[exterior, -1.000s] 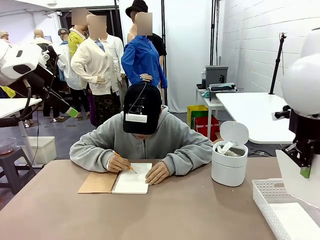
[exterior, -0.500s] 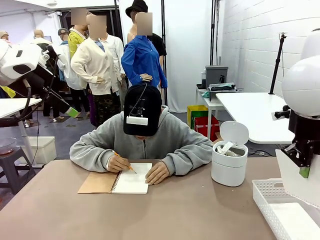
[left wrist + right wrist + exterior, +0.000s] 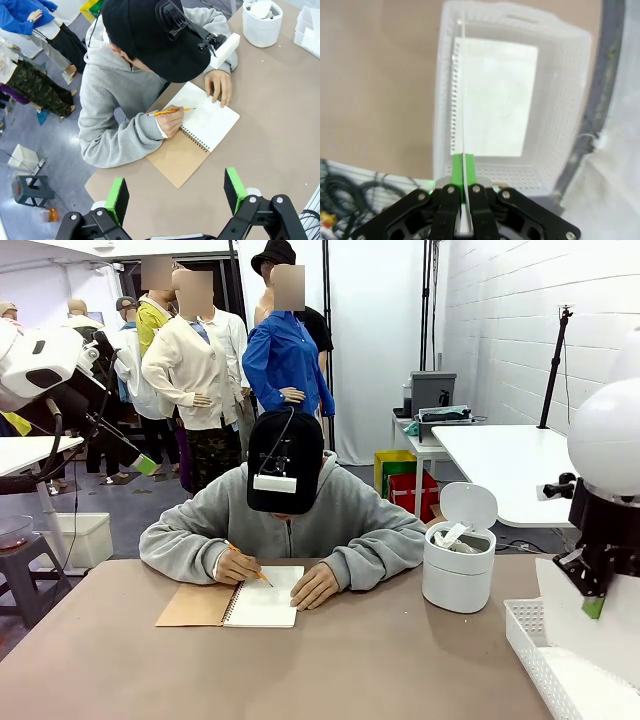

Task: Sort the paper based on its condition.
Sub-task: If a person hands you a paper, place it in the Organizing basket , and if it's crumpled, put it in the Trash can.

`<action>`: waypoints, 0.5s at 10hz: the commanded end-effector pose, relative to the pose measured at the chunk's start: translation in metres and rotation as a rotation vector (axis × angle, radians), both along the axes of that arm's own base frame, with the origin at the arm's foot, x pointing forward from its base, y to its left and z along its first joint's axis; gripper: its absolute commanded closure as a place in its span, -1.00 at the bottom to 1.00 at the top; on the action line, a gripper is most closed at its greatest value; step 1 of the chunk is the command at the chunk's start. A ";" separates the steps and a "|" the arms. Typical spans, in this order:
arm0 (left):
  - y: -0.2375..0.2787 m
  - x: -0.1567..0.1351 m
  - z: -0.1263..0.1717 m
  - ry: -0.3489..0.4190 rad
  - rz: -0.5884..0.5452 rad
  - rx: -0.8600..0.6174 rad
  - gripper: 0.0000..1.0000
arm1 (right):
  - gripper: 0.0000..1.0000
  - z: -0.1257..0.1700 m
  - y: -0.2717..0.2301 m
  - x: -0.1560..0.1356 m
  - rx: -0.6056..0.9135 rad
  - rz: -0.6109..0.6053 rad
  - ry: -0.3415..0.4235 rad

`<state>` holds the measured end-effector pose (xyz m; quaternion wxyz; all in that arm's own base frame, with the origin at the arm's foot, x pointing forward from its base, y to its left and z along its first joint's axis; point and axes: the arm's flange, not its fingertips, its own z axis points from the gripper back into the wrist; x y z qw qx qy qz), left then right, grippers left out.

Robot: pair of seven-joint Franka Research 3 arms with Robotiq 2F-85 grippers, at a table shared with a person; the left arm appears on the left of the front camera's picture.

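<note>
The right gripper [image 3: 463, 172] is clamped on the edge of a flat sheet of paper [image 3: 462, 100] that hangs edge-on directly over the white perforated basket [image 3: 565, 100]. The sheet's long axis runs straight ahead from the fingers, along the basket's length, above another flat sheet [image 3: 495, 95] lying inside. The left gripper [image 3: 175, 192] hovers with its jaws apart, empty, above the tabletop [image 3: 270, 125].

Notebook [image 3: 262, 597] before the person [image 3: 285, 515] — bin [image 3: 458, 570] right, basket [image 3: 540, 640] nearer right.
</note>
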<state>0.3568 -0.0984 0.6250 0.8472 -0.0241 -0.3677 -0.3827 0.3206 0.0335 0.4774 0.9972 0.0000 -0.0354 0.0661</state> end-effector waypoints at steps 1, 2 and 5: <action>0.001 0.000 0.000 0.000 0.001 -0.002 -1.00 | 1.00 -0.031 -0.010 -0.013 0.076 0.003 -0.030; 0.001 0.000 0.000 0.000 0.001 -0.002 -1.00 | 1.00 -0.037 -0.015 -0.019 0.096 -0.007 -0.057; 0.001 0.000 0.000 0.000 0.001 -0.002 -1.00 | 1.00 -0.062 -0.023 -0.025 0.113 -0.065 -0.062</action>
